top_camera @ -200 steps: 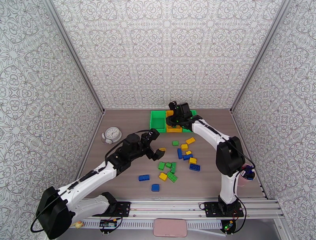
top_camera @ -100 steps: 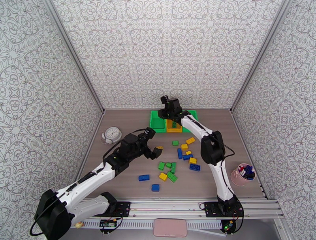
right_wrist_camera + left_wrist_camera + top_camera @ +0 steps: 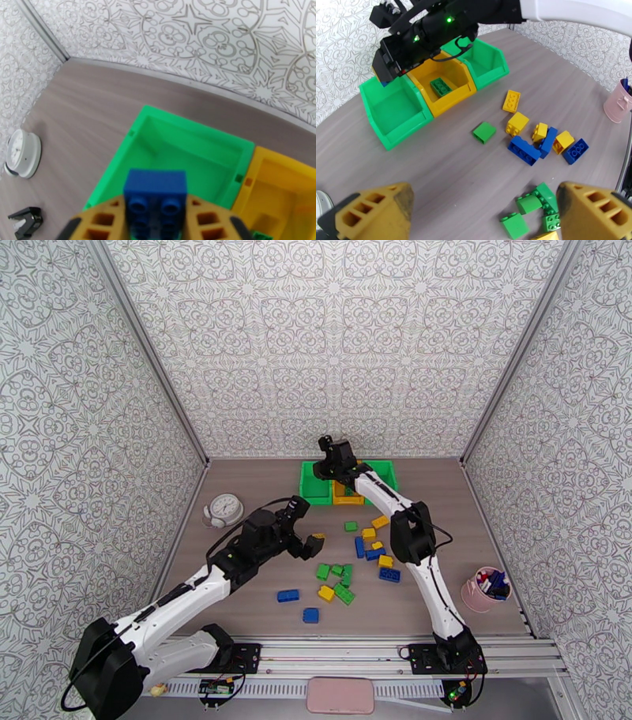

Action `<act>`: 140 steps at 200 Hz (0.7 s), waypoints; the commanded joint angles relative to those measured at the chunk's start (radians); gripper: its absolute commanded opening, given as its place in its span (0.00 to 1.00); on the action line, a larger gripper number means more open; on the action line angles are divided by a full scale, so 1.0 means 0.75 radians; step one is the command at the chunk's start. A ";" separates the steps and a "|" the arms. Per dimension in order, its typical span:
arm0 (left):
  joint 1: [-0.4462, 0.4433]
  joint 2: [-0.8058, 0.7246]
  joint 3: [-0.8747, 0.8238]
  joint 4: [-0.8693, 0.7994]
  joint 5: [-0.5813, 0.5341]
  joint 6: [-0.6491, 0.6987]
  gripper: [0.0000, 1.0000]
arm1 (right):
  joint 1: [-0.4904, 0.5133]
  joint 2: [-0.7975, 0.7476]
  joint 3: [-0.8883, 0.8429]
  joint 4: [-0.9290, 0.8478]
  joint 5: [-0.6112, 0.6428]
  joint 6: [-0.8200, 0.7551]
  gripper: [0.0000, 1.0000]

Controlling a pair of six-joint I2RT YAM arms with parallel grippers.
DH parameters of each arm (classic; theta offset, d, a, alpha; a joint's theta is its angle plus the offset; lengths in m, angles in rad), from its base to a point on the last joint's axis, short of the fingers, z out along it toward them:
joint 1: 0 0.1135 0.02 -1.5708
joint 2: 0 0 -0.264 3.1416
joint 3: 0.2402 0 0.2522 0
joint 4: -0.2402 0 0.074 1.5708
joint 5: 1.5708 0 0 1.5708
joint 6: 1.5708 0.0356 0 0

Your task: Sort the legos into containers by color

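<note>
**A:** What's changed in the last sec?

**B:** Going from far left of the yellow bin (image 3: 448, 103): clock (image 3: 224, 509) on the surface (image 3: 434, 165), same spot. Next is the left tool (image 3: 484, 205), on the near side of the yellow bin. It's barely budged. Jaws wide apart, nothing in them, hanging by the left edge of the loose legos (image 3: 523, 149).

**A:** And the R arm?

**B:** That's the mover. A sec ago the right tool (image 3: 156, 221) was over the yellow bin, towards its left side. Now it's swung across to the left green bin (image 3: 185, 154), the one touching the yellow bin's left wall. It's been clamped on a blue brick (image 3: 155, 189) the whole way, no slackening.

**A:** So blue goes there?

**B:** Looks like it, imo. That bin's bare inside, so this'd be its first piece. Only the drop is left for this brick.

**A:** Describe the brick.

**B:** Small, squarish, deep blue, two round studs showing toward the wrist cam, pinched on both flanks. It hangs over the bin's edge, above rim level, not inside yet. Can't tell which edge.

**A:** The rest?

**B:** One green brick (image 3: 441, 87) lies in the yellow bin, prob a mismatch. The right green bin (image 3: 489, 67) sits against the yellow bin's other wall. Nearer than the yellow bin & to its right, blue, yellow and green legos lie scattered, all apart from the bins. Pink cup (image 3: 486, 593) far right, w/ bits in it.
</note>
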 commanded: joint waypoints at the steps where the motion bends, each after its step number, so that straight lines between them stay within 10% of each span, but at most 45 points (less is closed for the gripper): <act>1: -0.007 0.008 -0.025 0.019 -0.017 -0.044 1.00 | 0.014 0.021 0.052 -0.025 0.016 0.000 0.33; 84: -0.063 0.031 -0.003 -0.044 -0.081 -0.097 1.00 | 0.017 -0.101 -0.044 -0.041 0.019 -0.004 0.59; 140: -0.177 0.040 0.001 -0.140 -0.234 -0.210 1.00 | 0.016 -0.467 -0.542 0.141 0.038 -0.038 0.78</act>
